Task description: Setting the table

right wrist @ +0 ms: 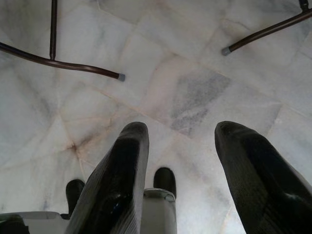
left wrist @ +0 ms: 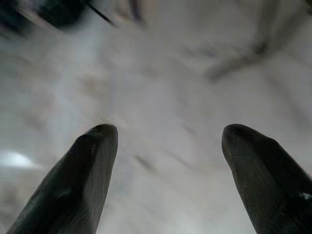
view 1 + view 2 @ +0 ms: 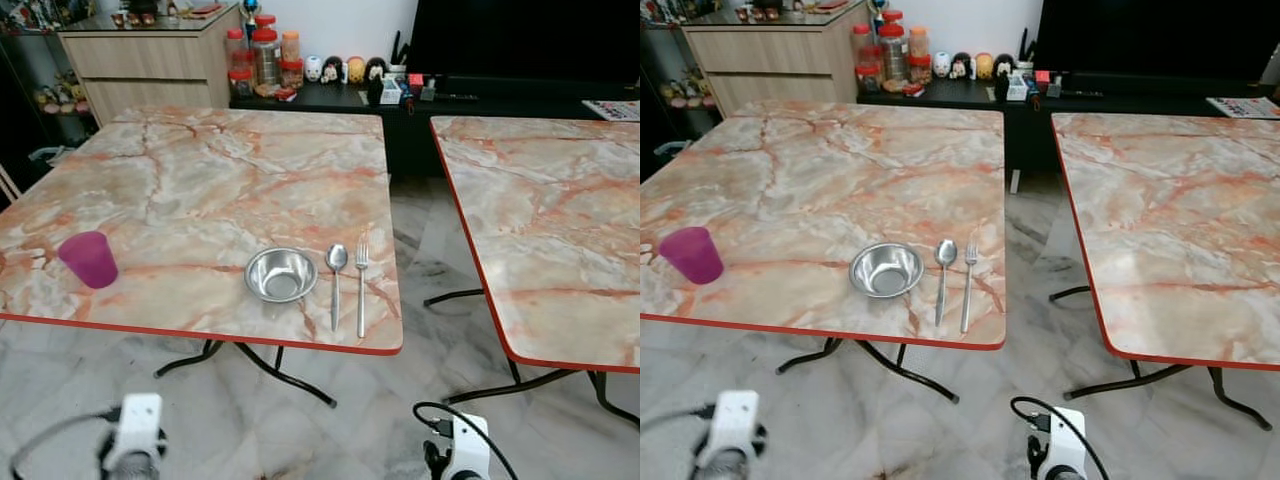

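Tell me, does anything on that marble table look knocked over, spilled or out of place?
Nothing spilled or tipped. The steel bowl, spoon and fork lie neatly side by side near the table's front edge. Only the purple cup stands apart, far to their left.

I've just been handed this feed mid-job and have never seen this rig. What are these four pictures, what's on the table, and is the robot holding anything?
This is a wheeled robot with two arms, each ending in two long black fingers. The two wide pictures come from its head camera, looking down at a marble-patterned table. Near the front edge sit a steel bowl, then a spoon and a fork side by side to its right. A purple cup stands apart at the left. A second table stands to the right. The other two pictures are wrist cameras looking along the fingers at the floor. The left gripper and right gripper are both open and hold nothing.
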You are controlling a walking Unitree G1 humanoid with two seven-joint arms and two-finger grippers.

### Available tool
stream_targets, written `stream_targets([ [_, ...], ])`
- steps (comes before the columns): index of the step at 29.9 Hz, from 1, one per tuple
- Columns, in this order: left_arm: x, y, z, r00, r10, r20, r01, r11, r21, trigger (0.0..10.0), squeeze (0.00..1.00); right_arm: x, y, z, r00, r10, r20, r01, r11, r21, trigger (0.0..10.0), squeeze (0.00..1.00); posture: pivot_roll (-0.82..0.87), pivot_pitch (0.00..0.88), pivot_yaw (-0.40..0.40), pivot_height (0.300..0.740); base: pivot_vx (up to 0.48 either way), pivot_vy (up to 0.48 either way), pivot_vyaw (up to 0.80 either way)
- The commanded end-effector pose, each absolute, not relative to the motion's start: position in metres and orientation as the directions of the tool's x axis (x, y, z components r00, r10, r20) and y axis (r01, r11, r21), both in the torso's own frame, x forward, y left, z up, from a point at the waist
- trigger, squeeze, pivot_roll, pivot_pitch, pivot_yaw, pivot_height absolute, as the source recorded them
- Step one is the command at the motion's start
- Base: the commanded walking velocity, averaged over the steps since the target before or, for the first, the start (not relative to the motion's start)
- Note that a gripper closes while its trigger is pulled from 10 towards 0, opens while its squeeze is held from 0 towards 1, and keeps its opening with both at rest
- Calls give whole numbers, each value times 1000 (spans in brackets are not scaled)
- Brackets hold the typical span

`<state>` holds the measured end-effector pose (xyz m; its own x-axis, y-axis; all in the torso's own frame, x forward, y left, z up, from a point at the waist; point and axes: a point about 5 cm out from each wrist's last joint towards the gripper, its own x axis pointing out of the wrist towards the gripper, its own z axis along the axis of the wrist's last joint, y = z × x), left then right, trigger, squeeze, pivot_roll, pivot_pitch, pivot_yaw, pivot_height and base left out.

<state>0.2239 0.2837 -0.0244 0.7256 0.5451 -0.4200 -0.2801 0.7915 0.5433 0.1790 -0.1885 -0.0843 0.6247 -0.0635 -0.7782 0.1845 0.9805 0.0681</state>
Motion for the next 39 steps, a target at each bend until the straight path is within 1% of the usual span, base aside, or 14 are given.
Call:
stream_targets([
  [1, 226, 281, -23, 735, 547, -400, -271, 778, 567, 10000, 1000, 181, -188, -83, 628, -64, -775, 182, 981, 66, 10000, 0, 59, 0, -32, 725, 0, 0, 0],
  [6, 237, 314, 11, 698, 703, -138, -411, 551, 727, 10000, 1000, 182, -187, -83, 631, -60, -773, 177, 982, 68, 10000, 0, 66, 0, -38, 725, 0, 0, 0],
  [10, 250, 324, 35, 684, 729, 9, -483, 444, 755, 10000, 1000, 182, -187, -83, 630, -59, -774, 175, 982, 67, 10000, 0, 66, 0, -40, 725, 0, 0, 0],
  [11, 252, 325, 38, 686, 727, 28, -493, 436, 753, 10000, 0, 182, -187, -83, 630, -60, -774, 175, 982, 67, 10000, 0, 67, 0, -42, 725, 0, 0, 0],
  [14, 283, 327, 98, 675, 665, 321, -636, 304, 709, 10000, 0, 182, -189, -83, 632, -62, -772, 175, 982, 65, 10000, 0, 63, 0, -44, 725, 0, 0, 0],
  [18, 300, 318, 141, 653, 577, 492, -728, 299, 616, 10000, 0, 182, -190, -82, 633, -65, -772, 178, 982, 62, 10000, 0, 60, 0, -43, 725, 0, 0, 0],
  [20, 310, 307, 159, 663, 527, 532, -742, 368, 559, 10000, 0, 183, -191, -82, 633, -67, -772, 179, 982, 62, 10000, 0, 61, 0, -44, 725, 0, 0, 0],
  [21, 324, 287, 179, 711, 411, 571, -700, 493, 517, 10000, 0, 183, -190, -82, 633, -67, -771, 179, 982, 63, 10000, 0, 59, 0, -44, 725, 0, 0, 0],
  [25, 337, 259, 206, 721, 275, 636, -656, 567, 498, 10000, 0, 183, -190, -82, 634, -66, -770, 180, 982, 64, 10000, 0, 59, 0, -44, 725, 0, 0, 0],
  [27, 350, 234, 216, 772, 221, 596, -546, 711, 443, 10000, 0, 183, -191, -82, 635, -70, -769, 186, 980, 65, 10000, 0, 45, 0, -36, 725, 0, 0, 0],
  [29, 356, 224, 215, 815, 176, 552, -460, 776, 431, 10000, 0, 183, -191, -82, 636, -71, -769, 188, 980, 65, 10000, 0, 41, 0, -36, 725, 0, 0, 0],
  [30, 361, 212, 211, 868, 135, 479, -338, 866, 369, 10000, 0, 183, -191, -82, 635, -72, -769, 189, 980, 64, 10000, 0, 38, 0, -35, 725, 0, 0, 0],
  [33, 371, 192, 195, 950, 29, 312, -110, 963, 245, 10000, 0, 182, -193, -82, 633, -76, -771, 193, 979, 62, 10000, 0, 36, 0, -35, 725, 0, 0, 0],
  [39, 376, 178, 178, 984, -108, 144, 88, 987, 134, 10000, 0, 181, -195, -82, 633, -83, -769, 201, 978, 60, 10000, 0, 26, 0, -31, 725, 0, 0, 0],
])
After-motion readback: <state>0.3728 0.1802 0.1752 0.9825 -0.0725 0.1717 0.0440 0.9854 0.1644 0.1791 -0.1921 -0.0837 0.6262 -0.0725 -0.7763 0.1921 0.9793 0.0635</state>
